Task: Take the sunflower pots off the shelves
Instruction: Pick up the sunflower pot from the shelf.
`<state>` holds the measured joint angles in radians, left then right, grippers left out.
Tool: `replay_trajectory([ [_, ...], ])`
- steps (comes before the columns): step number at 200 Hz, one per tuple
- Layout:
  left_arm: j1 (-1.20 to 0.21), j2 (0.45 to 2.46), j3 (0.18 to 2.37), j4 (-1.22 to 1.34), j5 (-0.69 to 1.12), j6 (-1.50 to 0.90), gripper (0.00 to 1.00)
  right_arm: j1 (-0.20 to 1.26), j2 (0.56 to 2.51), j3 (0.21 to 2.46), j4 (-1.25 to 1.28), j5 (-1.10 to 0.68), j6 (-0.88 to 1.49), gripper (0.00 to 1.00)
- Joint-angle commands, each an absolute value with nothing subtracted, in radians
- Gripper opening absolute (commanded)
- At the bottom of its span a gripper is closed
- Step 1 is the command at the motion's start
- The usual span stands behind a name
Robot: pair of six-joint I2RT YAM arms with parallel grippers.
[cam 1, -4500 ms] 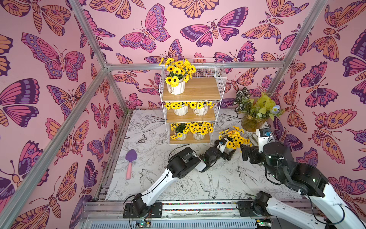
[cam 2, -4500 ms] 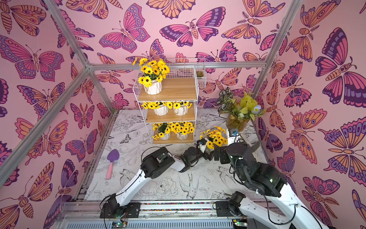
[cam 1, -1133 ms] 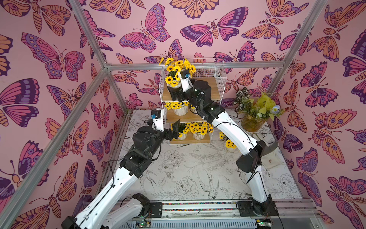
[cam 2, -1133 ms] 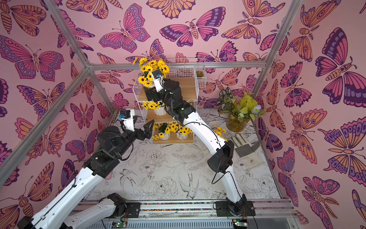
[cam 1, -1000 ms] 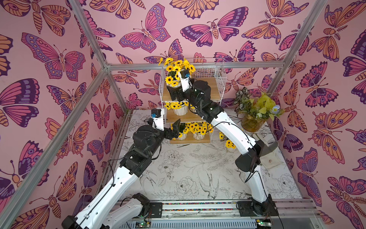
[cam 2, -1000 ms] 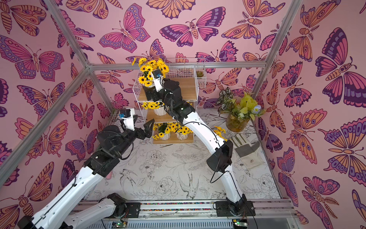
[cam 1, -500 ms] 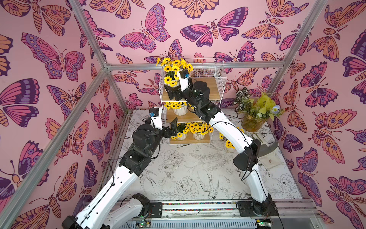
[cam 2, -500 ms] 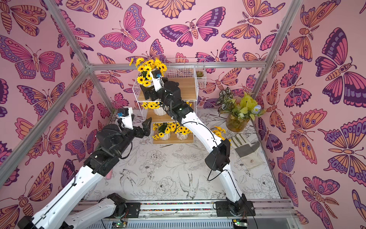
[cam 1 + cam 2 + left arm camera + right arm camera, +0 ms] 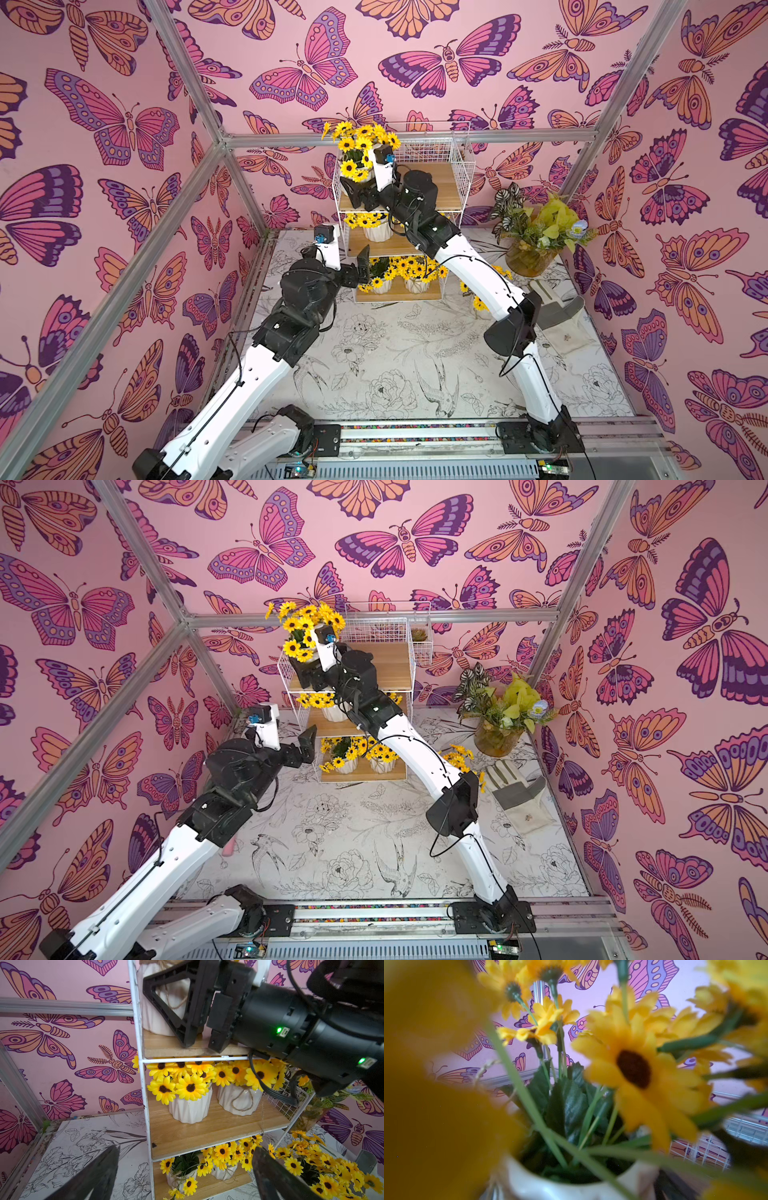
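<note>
Both arms rose from the counter (image 9: 395, 353). The right gripper (image 9: 359, 190) now clamps the white ribbed ceramic sunflower pot (image 9: 160, 1016) at upper centre, which shifted leftward. The left gripper (image 9: 186, 1148) came up beside the white wire shelves (image 9: 457, 166).

The white wire shelves (image 9: 444, 187) stand mid-frame at the back of the flower-print table (image 9: 395, 365). The top pot (image 9: 151, 1020) is at the upper board's left edge, two middle pots (image 9: 189, 1109) sit side by side, and two bottom pots (image 9: 380, 286) sit below. On the table to the right are another sunflower pot (image 9: 456, 757), an amber vase (image 9: 530, 259) and a glove (image 9: 519, 800).
</note>
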<state>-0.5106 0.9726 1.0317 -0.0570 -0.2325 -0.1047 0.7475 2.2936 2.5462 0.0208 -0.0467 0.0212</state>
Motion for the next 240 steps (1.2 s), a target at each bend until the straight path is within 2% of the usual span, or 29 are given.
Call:
replay_trajectory([
  [1,-0.501,0.969,1.028,-0.056,-0.248,-0.087,0.99,0.731,2.344,2.550,0.003,-0.055,-0.008,0.82],
  [25,-0.499,0.955,1.019,-0.056,-0.260,-0.082,1.00,0.733,2.305,2.488,0.019,-0.061,-0.021,0.71],
  [51,-0.492,0.948,1.011,-0.056,-0.267,-0.072,1.00,0.741,2.208,2.321,0.110,-0.060,-0.051,0.67],
  [119,-0.488,0.948,0.997,-0.054,-0.261,-0.097,1.00,0.753,2.064,2.117,0.140,-0.056,-0.067,0.70],
  [142,-0.486,0.950,0.994,-0.051,-0.258,-0.101,1.00,0.760,2.033,2.066,0.168,-0.060,-0.062,0.73],
  [168,-0.486,0.953,0.988,-0.049,-0.258,-0.102,1.00,0.768,2.048,2.084,0.154,-0.050,-0.075,0.88],
  [192,-0.485,0.951,0.985,-0.047,-0.257,-0.104,1.00,0.769,2.094,2.158,0.109,-0.053,-0.071,0.95],
  [196,-0.485,0.952,0.985,-0.047,-0.257,-0.106,1.00,0.769,2.097,2.166,0.109,-0.053,-0.071,1.00],
  [240,-0.483,0.957,0.985,-0.045,-0.252,-0.102,1.00,0.769,2.158,2.254,0.094,-0.047,-0.067,0.99],
])
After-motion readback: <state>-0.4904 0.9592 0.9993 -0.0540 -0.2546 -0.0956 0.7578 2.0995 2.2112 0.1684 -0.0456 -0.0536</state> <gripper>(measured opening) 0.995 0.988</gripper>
